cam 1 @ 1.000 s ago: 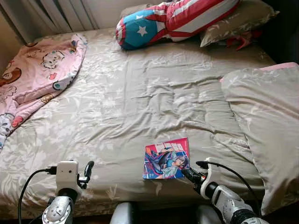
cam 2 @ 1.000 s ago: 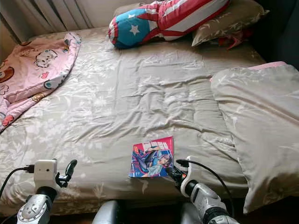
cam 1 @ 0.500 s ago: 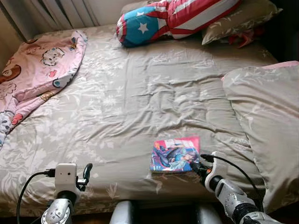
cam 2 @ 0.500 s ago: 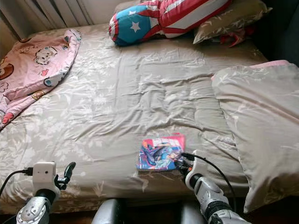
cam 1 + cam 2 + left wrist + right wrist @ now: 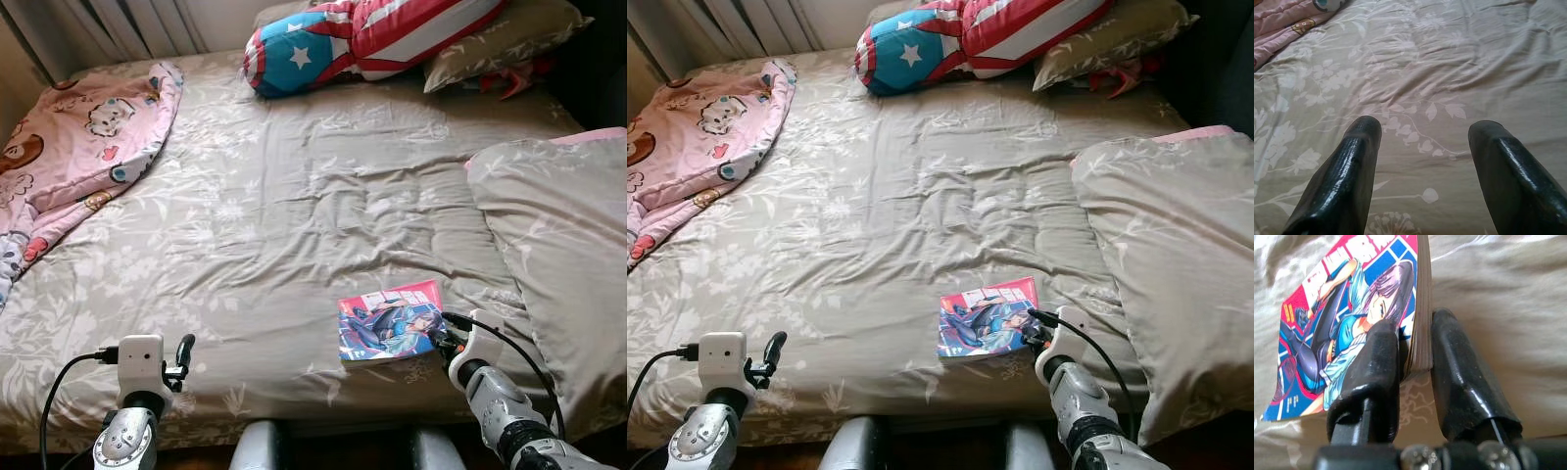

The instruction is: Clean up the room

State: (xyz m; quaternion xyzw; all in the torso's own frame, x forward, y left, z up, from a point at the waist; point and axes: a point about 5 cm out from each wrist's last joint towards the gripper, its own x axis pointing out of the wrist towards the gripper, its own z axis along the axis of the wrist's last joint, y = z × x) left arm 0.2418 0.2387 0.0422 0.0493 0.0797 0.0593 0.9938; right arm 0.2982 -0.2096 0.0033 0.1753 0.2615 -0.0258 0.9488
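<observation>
Near the lower right of the head view, your right gripper is clamped on a corner of the thin manga book with a pink and blue illustrated cover, which lies on the beige floral bedsheet close to the bed's front edge. At lower left, your left gripper hovers over bare sheet with its fingers spread apart, holding nothing. A pink cartoon blanket sits at upper left.

A wide bed is spread with a taupe cover printed with pale leaves. At its head lie a long cushion in red and white stripes with a blue end and white star and a taupe leaf-print pillow. Pale pleated curtains hang behind.
</observation>
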